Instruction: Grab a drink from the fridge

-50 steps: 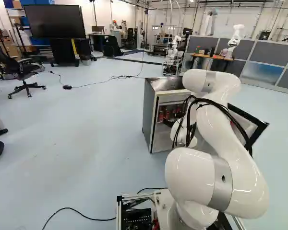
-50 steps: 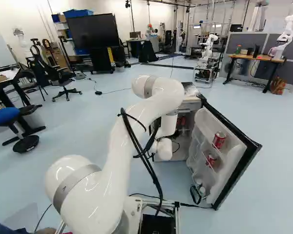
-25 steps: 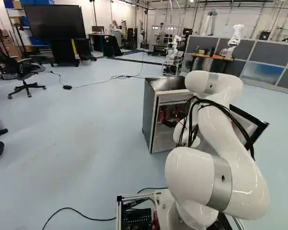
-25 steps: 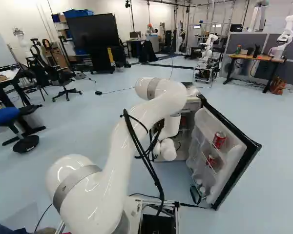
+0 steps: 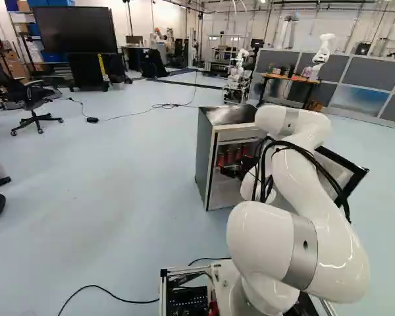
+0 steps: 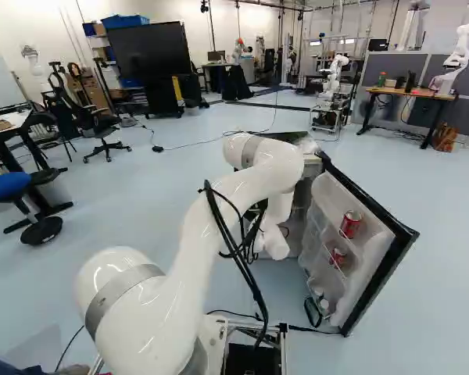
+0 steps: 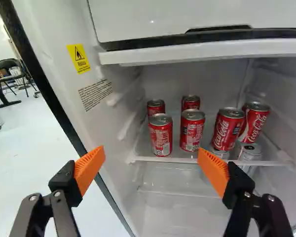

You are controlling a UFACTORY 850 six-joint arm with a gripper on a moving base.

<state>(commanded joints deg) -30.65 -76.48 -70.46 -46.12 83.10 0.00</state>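
Observation:
The gripper [image 5: 232, 171] is at the open front of the fridge [image 5: 205, 158] in the left base view. In the wrist view the gripper [image 7: 151, 160] stands open with nothing between its orange pads. One finger lies across the fridge's side-wall edge; the other overlaps the shelf front. Ahead, several red cans stand on the shelf [image 7: 175, 159], among them a front can [image 7: 161, 136] by the side wall and another can [image 7: 192, 131] beside it. Silver cans [image 7: 250, 151] show beneath the far pair. The fridge door [image 6: 371, 269] is open, with red cans [image 6: 350, 224] in its racks.
A white compartment [image 7: 197, 19] hangs above the can shelf. The open door stands right of the arm in the right base view. A cable [image 5: 118, 297] lies on the floor near the base. Another robot [image 6: 456, 56] stands by a far desk [image 6: 410, 93].
My arm has shifted right and slightly lower in the right base view, its wrist still at the fridge opening. The base, fridge and door have not moved.

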